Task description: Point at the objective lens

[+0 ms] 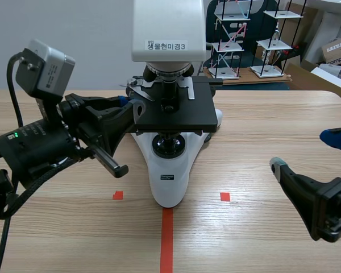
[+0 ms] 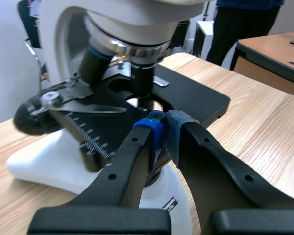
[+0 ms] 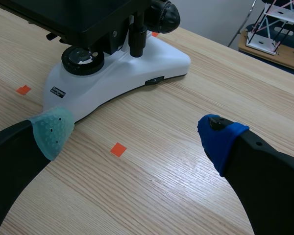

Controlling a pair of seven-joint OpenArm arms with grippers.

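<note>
While the left arm's jaws are sitting closed on nothing, blue pads (image 2: 154, 129) seemingly touching, at the edge of the black stage (image 2: 198, 98) of the microscope (image 1: 169, 182), the objective lens (image 2: 142, 81) is hanging just ahead of them and somewhat higher, its barrel running upright down toward the stage. The right arm's jaws are gaping wide, well apart from it over the surface (image 3: 186, 88), so the left is standing nearer.
</note>
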